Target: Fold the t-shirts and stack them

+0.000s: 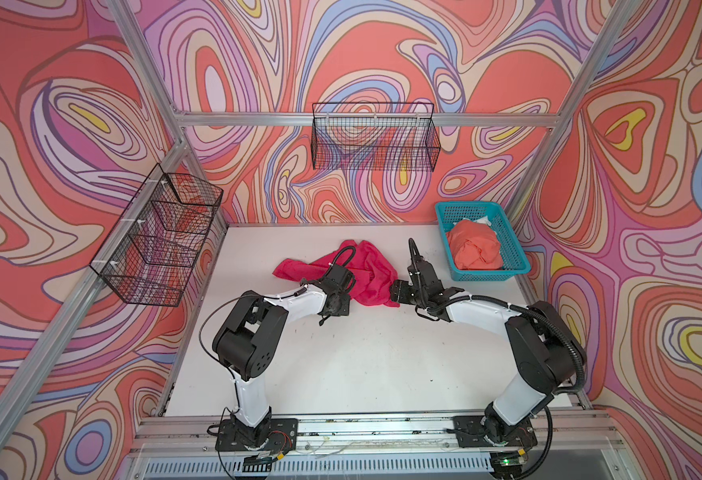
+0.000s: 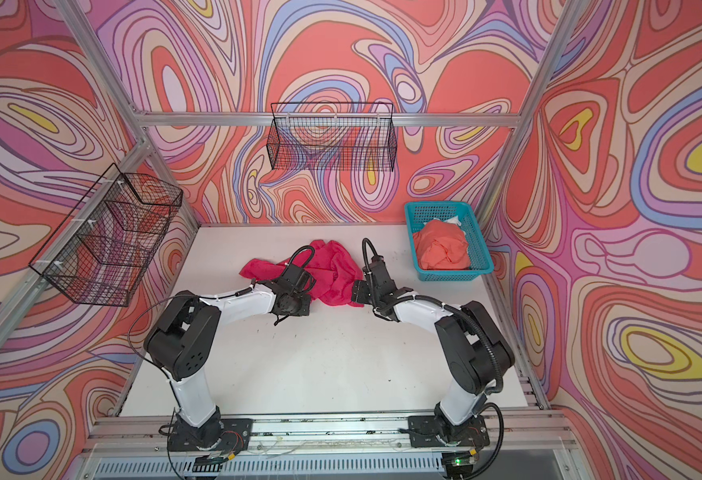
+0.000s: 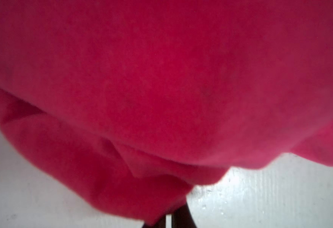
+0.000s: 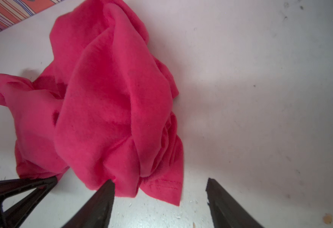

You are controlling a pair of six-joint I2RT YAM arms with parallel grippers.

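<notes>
A crumpled magenta t-shirt lies mid-table. My left gripper sits at its near edge. In the left wrist view its two dark fingers stand almost together, with a tip of the magenta cloth pinched between them. My right gripper is open at the shirt's right edge. The shirt has its hemmed corner lying on the table between the spread fingers, touching neither. A coral-orange t-shirt is bunched in the basket at the back right.
The teal mesh basket stands at the table's back right corner. Black wire baskets hang on the back wall and the left wall. Bare white table stretches in front of the shirt, between the two arms.
</notes>
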